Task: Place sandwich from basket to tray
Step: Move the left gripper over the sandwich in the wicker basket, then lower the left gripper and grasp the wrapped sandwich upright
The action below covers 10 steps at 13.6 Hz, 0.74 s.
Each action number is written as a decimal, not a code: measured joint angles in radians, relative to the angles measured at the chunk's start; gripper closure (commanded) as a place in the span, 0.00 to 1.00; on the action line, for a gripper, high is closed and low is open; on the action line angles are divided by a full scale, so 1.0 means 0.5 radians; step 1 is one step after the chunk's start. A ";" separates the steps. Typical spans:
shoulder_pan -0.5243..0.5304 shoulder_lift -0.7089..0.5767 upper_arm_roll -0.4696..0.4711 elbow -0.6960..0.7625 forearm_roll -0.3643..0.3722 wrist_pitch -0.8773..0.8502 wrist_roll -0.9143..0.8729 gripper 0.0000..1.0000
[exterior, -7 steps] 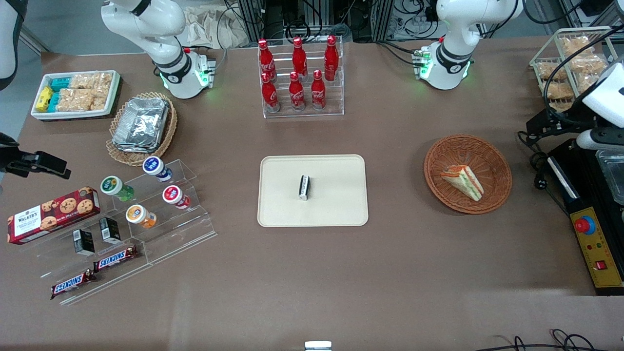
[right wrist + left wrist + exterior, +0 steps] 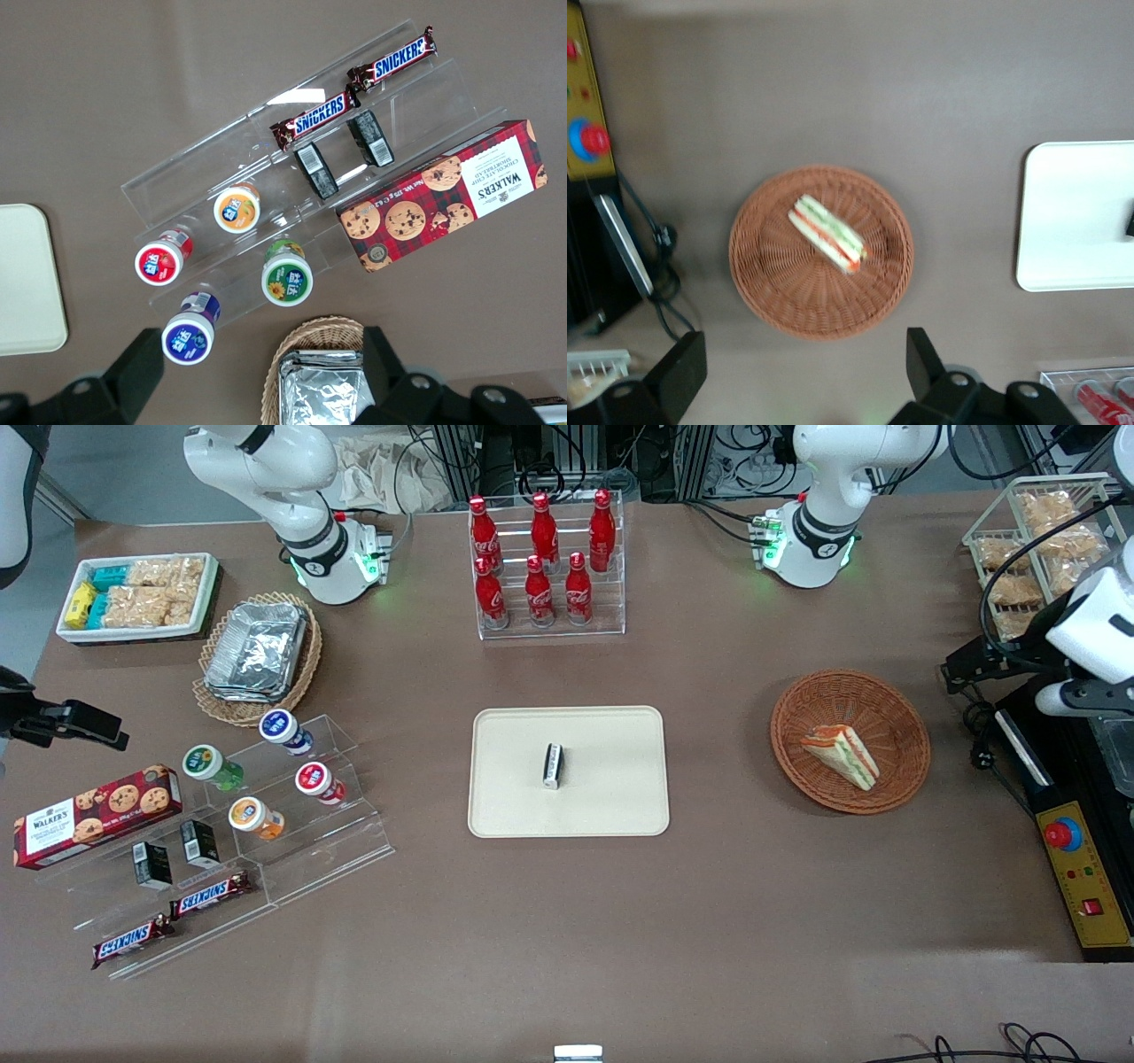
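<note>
The sandwich (image 2: 842,755) is a triangular wedge with orange, red and green layers. It lies in the reddish-brown wicker basket (image 2: 802,700) toward the working arm's end of the table. The cream tray (image 2: 611,797) lies at the table's middle with a small black-and-white packet (image 2: 553,765) on it. My left gripper (image 2: 961,666) hangs high above the table beside the basket, at the working arm's edge. In the left wrist view the gripper (image 2: 802,367) is open and empty, with the sandwich (image 2: 827,234), basket (image 2: 780,292) and tray (image 2: 1072,221) below it.
A control box with a red button (image 2: 1076,868) and cables (image 2: 974,726) lie beside the basket. A wire rack of snack bags (image 2: 1032,540) stands farther from the camera. A rack of red cola bottles (image 2: 545,567) stands farther from the camera than the tray.
My left arm has shifted a little nearer to the front camera and toward the basket. Sandwich, basket and tray have not moved.
</note>
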<state>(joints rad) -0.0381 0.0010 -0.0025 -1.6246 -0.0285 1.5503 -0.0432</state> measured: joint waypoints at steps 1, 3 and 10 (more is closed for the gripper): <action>0.000 -0.021 0.000 -0.090 0.000 0.064 -0.050 0.00; 0.000 -0.109 0.001 -0.379 0.000 0.343 -0.214 0.00; -0.002 -0.217 -0.090 -1.166 -0.001 1.221 -1.064 0.00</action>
<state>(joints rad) -0.0389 -0.1078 -0.0475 -2.2074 -0.0288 2.1605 -0.5750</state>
